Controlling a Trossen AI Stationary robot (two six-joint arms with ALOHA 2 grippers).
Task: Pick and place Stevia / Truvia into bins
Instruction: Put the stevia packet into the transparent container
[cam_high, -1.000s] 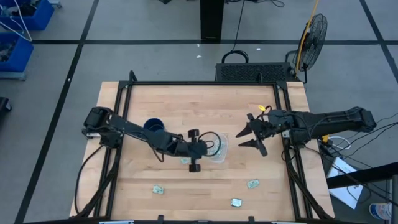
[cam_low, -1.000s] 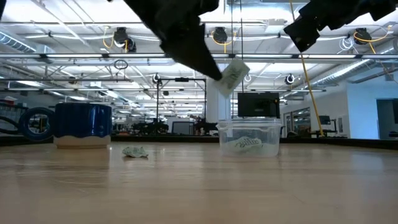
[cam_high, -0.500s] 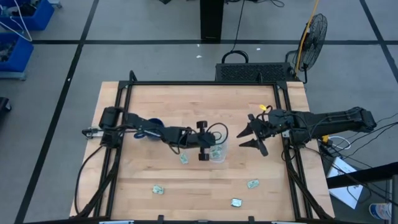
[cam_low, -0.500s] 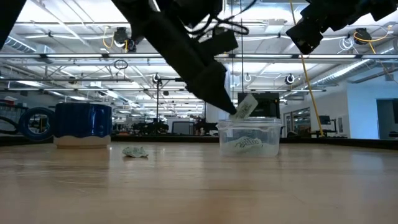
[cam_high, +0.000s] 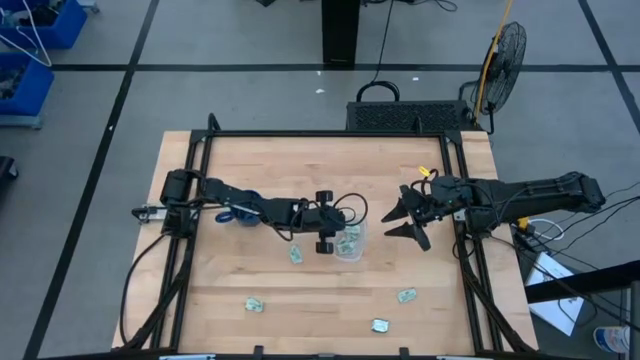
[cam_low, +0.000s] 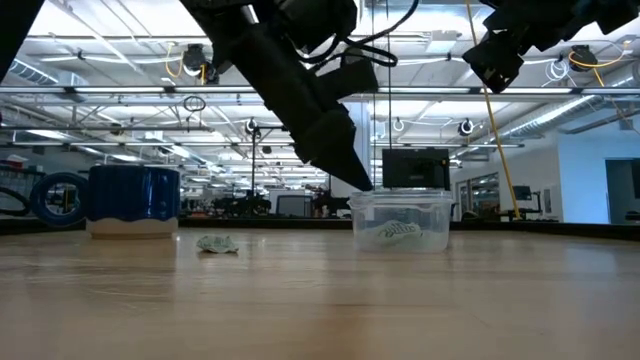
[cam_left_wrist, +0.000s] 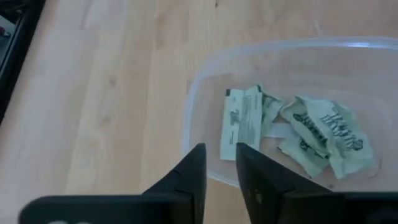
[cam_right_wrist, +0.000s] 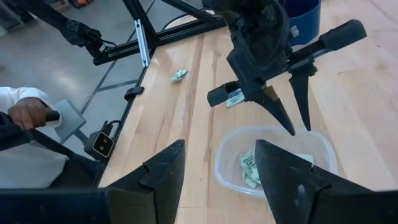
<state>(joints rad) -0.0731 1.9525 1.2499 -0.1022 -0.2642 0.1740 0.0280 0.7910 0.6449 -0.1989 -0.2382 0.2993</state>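
The dark left arm partly covers the dark blue mug (cam_high: 236, 209) from above. The print on the small pale green-and-white paper packets (cam_high: 256, 303) on the desk is too small to read.

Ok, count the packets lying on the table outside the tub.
4: one packet left of the tub, one at lower left, two at lower right. An arm may hide more.

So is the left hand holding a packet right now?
No: in the left wrist view the left hand is open with nothing between its fingers, and the flat packet lies inside the clear tub.
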